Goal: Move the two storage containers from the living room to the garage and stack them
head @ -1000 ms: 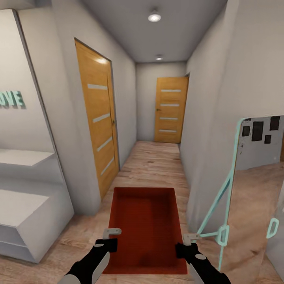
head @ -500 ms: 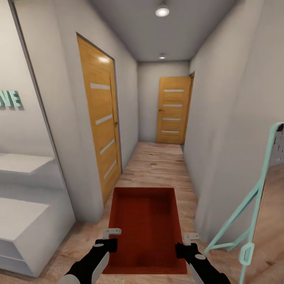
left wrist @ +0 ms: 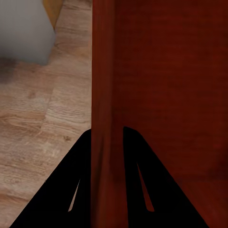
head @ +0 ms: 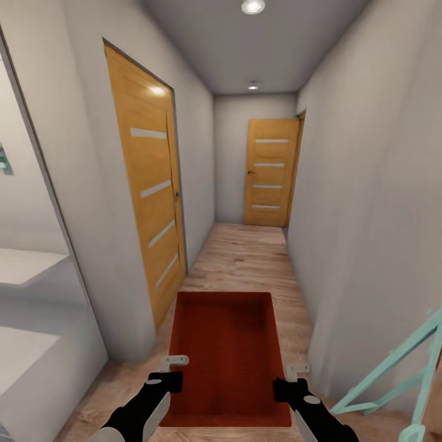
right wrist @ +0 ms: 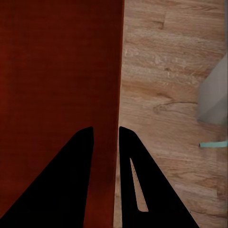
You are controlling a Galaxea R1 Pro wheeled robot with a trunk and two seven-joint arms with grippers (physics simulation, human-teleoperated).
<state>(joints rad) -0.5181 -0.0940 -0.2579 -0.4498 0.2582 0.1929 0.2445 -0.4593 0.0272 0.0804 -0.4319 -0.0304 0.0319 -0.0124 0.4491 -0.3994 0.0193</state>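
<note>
Two claws, left claw (head: 175,363) and right claw (head: 297,371), grip one storage container (head: 227,350) by its side walls.

No text, label, brand, number or sign can be read in any of the views. A small teal fragment (head: 3,157) is seen on the white wall at the far left edge of the head view, but it is cut off by the frame and no letter can be made out from it. No marking is borne by the orange-red storage container (head: 227,353), and no writing is carried by the near wooden door (head: 147,202) or the far wooden door (head: 268,174), which are crossed only by plain pale strips.
</note>
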